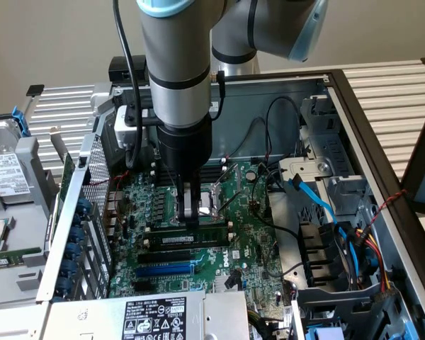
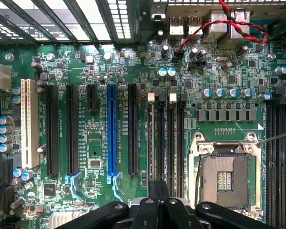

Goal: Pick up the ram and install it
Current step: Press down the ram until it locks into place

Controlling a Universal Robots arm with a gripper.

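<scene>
The ram point(image 1: 198, 239), a green stick with a white label strip, stands on edge in one of the long black slots on the motherboard point(image 1: 251, 244), next to the CPU socket point(image 1: 216, 195). My gripper point(image 1: 190, 218) hangs straight down over its middle, shut, with the fingertips at the stick's top edge; whether they touch it I cannot tell. In the wrist view the gripper point(image 2: 158, 193) sits over the group of black memory slots point(image 2: 166, 138) with white end clips.
The blue expansion slot point(image 1: 166, 269) point(image 2: 112, 129) lies just past the ram, toward the power supply point(image 1: 156, 317). Blue and black cables point(image 1: 319, 205) and drive bays fill the exterior view's right. The CPU socket point(image 2: 226, 176) is bare.
</scene>
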